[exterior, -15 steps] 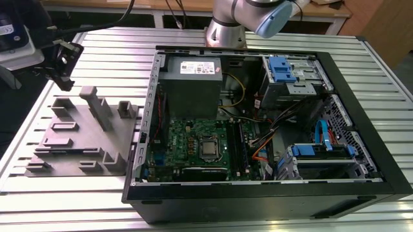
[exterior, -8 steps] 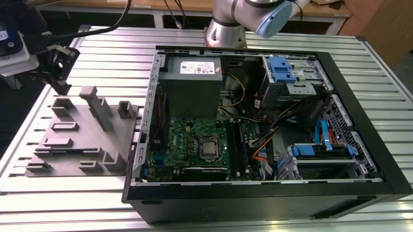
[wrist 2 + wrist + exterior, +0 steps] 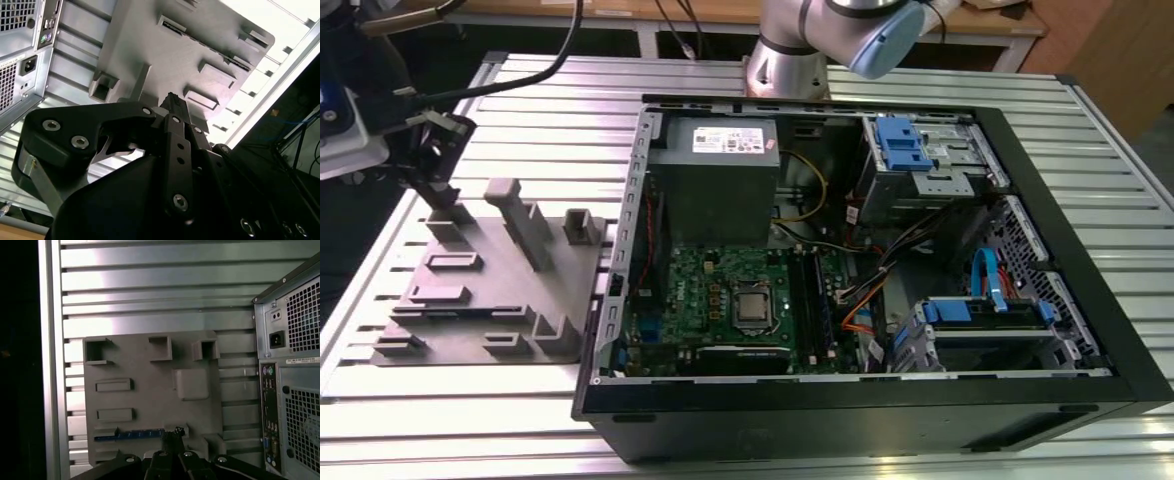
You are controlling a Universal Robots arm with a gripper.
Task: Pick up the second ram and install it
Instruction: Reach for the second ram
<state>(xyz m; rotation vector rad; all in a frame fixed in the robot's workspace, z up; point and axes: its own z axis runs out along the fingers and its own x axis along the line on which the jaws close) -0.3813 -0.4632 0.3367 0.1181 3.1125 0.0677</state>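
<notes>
One gripper (image 3: 172,436) over gray fixture (image 3: 150,405) w/ second ram (image 3: 131,435) slotted, just beside it.

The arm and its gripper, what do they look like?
In the exterior view the arm is a thick silver-grey tube with rounded joints, one of them capped in pale blue. In the second wrist view the gripper is matte black, built from flat angular link plates joined by round silver bolt heads, and it narrows to a slim tip.
</notes>
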